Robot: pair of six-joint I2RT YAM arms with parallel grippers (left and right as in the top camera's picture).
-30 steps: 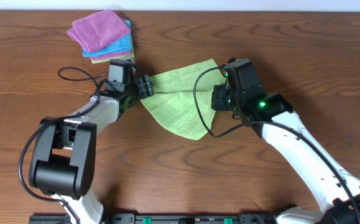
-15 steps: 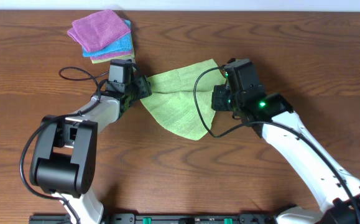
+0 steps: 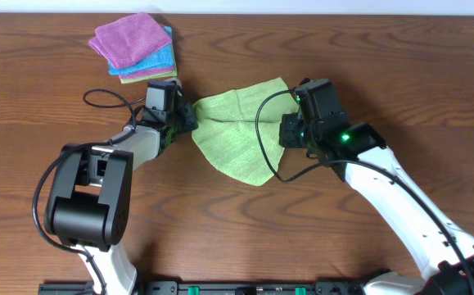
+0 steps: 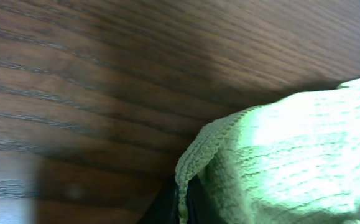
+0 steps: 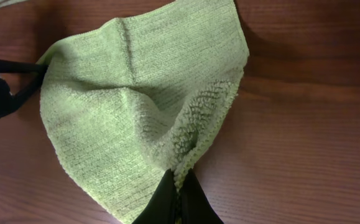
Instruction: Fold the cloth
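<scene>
**Light lime-green microfibre cloth (image 3: 235, 131), pinched both ends**

Lies partly bunched mid brown wooden table (image 3: 245, 238). Held at left corner by L gripper (image 3: 191, 120), at right edge by R gripper (image 3: 282, 131), both clamped tight on fabric. Sits well apart from purple/turquoise folded-cloth stack (image 3: 134, 45).

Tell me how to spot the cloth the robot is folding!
Look at the middle of the wooden table. The cloth lies there, held by the left gripper and the right gripper. It is lime green and spread loose, unlike the purple cloth and blue cloth stacked folded at the far left.
</scene>
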